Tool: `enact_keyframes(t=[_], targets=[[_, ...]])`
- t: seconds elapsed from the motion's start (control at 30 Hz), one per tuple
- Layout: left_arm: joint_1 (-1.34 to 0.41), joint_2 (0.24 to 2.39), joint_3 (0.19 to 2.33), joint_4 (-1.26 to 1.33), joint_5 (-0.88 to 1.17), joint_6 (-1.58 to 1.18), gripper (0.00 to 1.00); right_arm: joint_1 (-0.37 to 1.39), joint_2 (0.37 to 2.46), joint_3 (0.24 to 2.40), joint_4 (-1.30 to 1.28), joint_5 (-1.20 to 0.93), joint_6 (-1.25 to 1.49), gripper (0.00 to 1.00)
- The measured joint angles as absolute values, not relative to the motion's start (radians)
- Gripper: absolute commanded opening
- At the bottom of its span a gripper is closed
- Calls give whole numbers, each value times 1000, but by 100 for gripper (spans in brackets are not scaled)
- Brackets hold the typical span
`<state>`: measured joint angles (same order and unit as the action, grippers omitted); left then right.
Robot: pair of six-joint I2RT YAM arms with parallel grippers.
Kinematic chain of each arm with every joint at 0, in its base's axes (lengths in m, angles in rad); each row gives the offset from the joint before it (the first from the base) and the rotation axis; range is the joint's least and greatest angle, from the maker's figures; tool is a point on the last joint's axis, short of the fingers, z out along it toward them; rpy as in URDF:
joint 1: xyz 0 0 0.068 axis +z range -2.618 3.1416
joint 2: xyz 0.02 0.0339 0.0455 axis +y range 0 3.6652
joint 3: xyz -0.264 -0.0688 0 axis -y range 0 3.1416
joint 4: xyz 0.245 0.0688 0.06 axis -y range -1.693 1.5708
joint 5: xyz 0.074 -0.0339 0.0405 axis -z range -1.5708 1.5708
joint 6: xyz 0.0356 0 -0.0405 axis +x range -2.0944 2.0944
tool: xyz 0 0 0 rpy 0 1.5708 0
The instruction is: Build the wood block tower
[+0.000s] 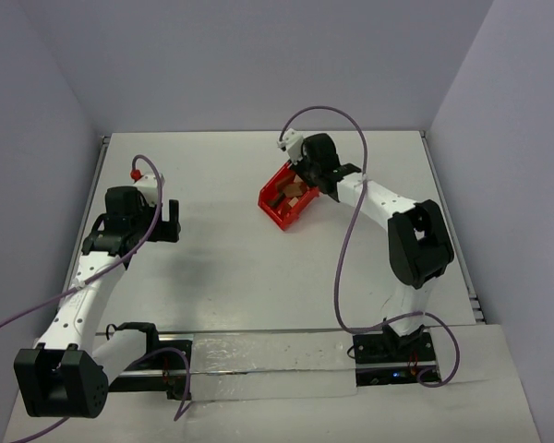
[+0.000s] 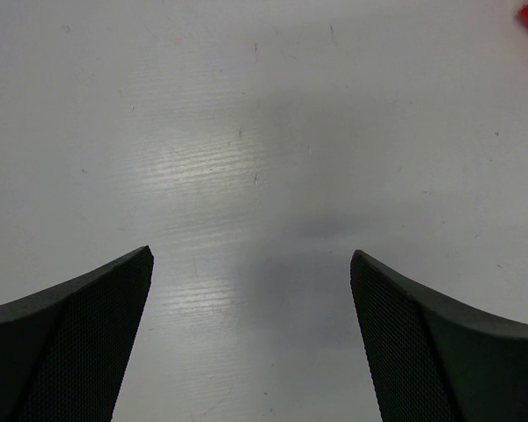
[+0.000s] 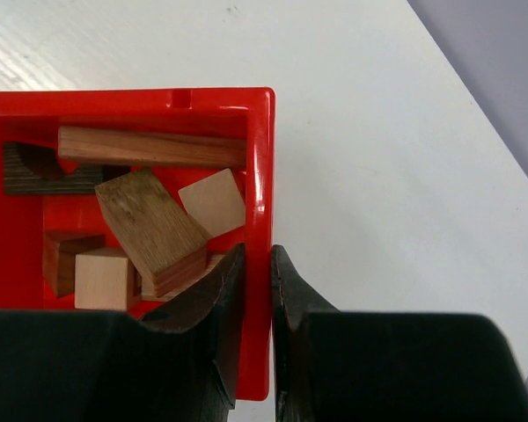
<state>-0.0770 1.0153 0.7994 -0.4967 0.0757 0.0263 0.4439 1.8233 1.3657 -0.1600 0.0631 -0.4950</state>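
Wide white table [image 1: 258, 277] up top, matte and pale, boxed in by plain lavender-grey walls [image 1: 258, 55] on the left, back and right. Along the bottom edge runs a rail [image 1: 258, 355] with a glossy strip, both arm bases bolted there, purple cables [image 1: 346, 268] looping off each arm.

Over to the left gripper [image 2: 253, 253], left of centre in the top view: jaws spread wide, nothing between them, only bare table beneath. The wrist view shows fine streaks in the surface, a few dark specks and a soft grey shadow in the middle. A sliver of red peeks in at the upper right corner.

Now the right gripper [image 3: 258, 248], reaching to the upper middle of the top view. Jaws narrow, pinched on the right wall of the red bin [image 1: 275, 210], one finger inside, one outside. The bin sits askew to the table edges; whether it is off the surface, I cannot tell.

The blocks [image 3: 150, 229] are all in the bin. A long bar [image 3: 150, 147] lies along the far wall, a dark arch piece [image 3: 35, 171] just below it on the left, a brown slab tilted in the middle, a pale square [image 3: 213, 202] beside it, a pale cube [image 3: 104, 277] near the bottom
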Motion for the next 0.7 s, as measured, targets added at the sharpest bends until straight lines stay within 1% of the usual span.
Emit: enact_keyframes(t=[0.23, 0.53, 0.7], targets=[[-64, 1015, 799, -502, 83, 15, 99, 514, 1776, 1294, -85, 143, -556, 0], [-54, 1019, 799, -505, 88, -15, 99, 641, 1712, 1169, 95, 294, -702, 0], [-49, 1023, 799, -505, 88, -19, 99, 667, 1702, 1121, 180, 337, -774, 0]])
